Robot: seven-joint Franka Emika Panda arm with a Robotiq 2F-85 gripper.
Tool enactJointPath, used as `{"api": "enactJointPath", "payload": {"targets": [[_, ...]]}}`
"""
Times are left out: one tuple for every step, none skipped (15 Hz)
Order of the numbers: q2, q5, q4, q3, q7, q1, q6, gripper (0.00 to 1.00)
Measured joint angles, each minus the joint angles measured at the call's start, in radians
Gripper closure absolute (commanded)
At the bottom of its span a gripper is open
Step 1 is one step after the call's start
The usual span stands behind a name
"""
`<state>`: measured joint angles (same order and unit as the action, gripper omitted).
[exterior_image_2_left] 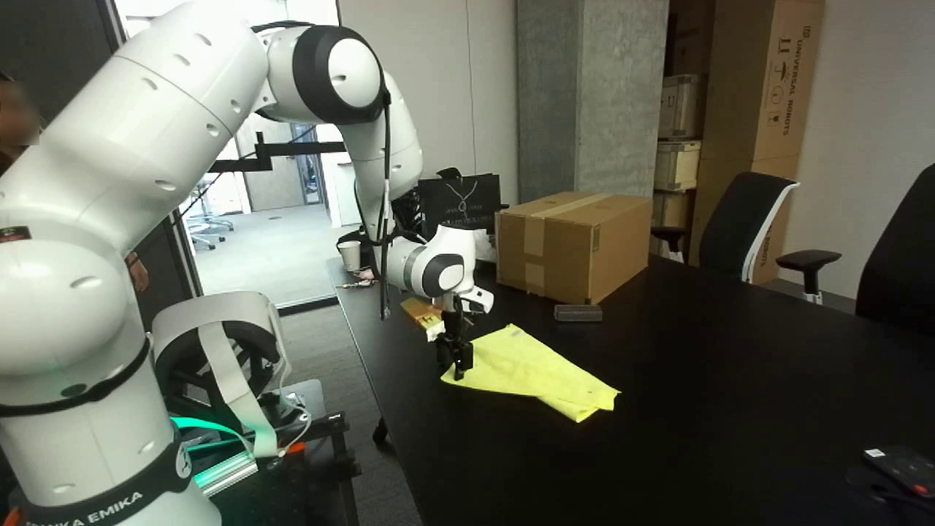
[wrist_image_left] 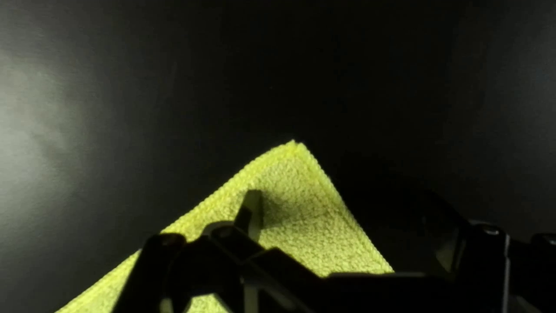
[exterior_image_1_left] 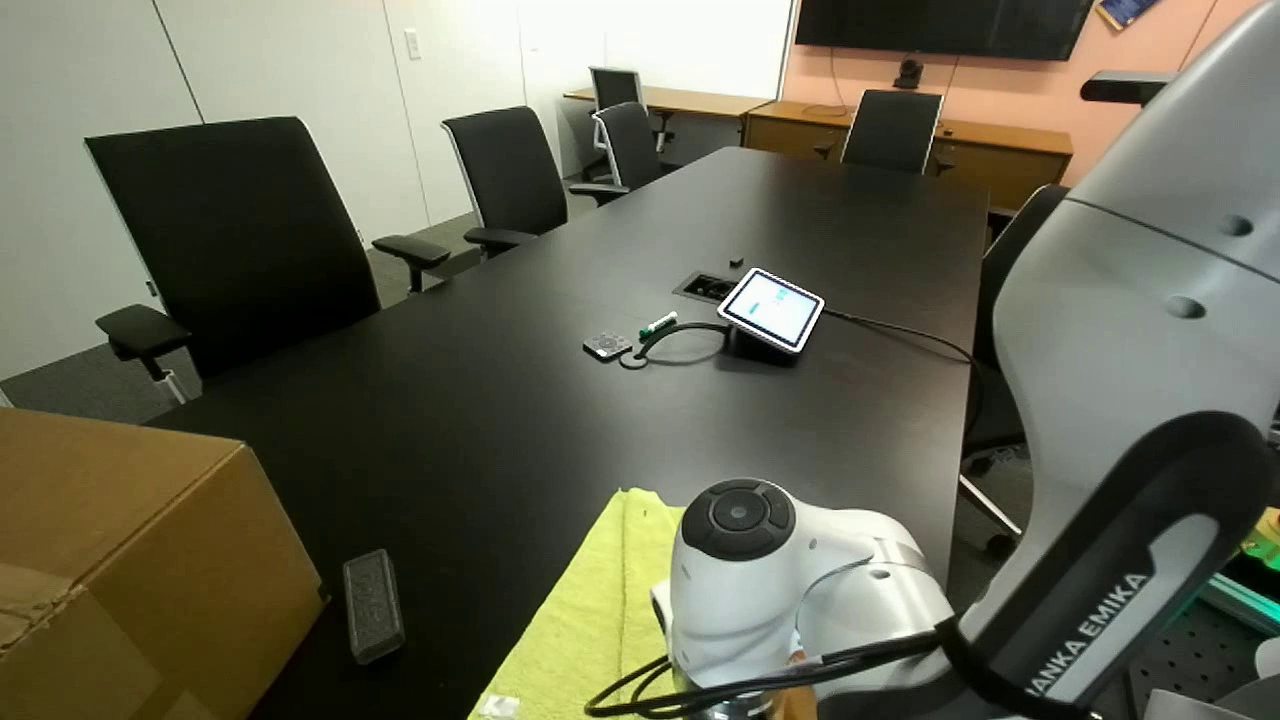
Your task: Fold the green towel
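The green towel (exterior_image_1_left: 565, 620) (exterior_image_2_left: 518, 369) lies on the black table in both exterior views. A lengthwise crease or fold edge runs along it, and its far end shows overlapping layers. One towel corner (wrist_image_left: 299, 174) points up in the wrist view and lies flat. My gripper (exterior_image_2_left: 454, 365) points down at the near corner of the towel. In the wrist view my gripper (wrist_image_left: 345, 204) is open, with one finger over the towel corner and the dark other finger beyond its edge. I cannot tell whether the fingertips touch the cloth. In an exterior view the arm hides the fingers.
A cardboard box (exterior_image_1_left: 130, 560) (exterior_image_2_left: 573, 248) and a dark grey eraser-like block (exterior_image_1_left: 372, 605) (exterior_image_2_left: 577, 313) stand beyond the towel. A yellow-brown packet (exterior_image_2_left: 422, 313) lies close behind the gripper, near the table edge. A tablet (exterior_image_1_left: 770, 310) with cables stands farther along the table.
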<state>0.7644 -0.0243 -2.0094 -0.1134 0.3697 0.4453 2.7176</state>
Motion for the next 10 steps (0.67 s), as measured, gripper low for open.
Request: {"api": "enactJointPath", "payload": {"targets": [[0.000, 0.004, 0.000, 0.000, -0.001, -0.002, 0.000, 0.50], [-0.001, 0.009, 0.001, -0.002, -0.003, -0.005, 0.000, 0.57], [-0.001, 0.012, 0.003, -0.004, -0.004, -0.006, 0.000, 0.64], [-0.002, 0.014, 0.005, -0.007, -0.004, -0.006, 0.000, 0.73], [-0.002, 0.016, 0.007, -0.009, -0.004, -0.006, 0.000, 0.79], [-0.002, 0.016, 0.009, -0.011, -0.004, -0.006, 0.000, 0.88], [-0.002, 0.016, 0.011, -0.011, -0.004, -0.006, 0.000, 0.95], [-0.003, 0.016, 0.012, -0.011, -0.004, -0.006, 0.000, 0.98], [-0.004, 0.016, 0.012, -0.011, -0.005, -0.007, -0.001, 1.00], [-0.005, 0.016, 0.012, -0.011, -0.005, -0.008, -0.003, 0.99]]}}
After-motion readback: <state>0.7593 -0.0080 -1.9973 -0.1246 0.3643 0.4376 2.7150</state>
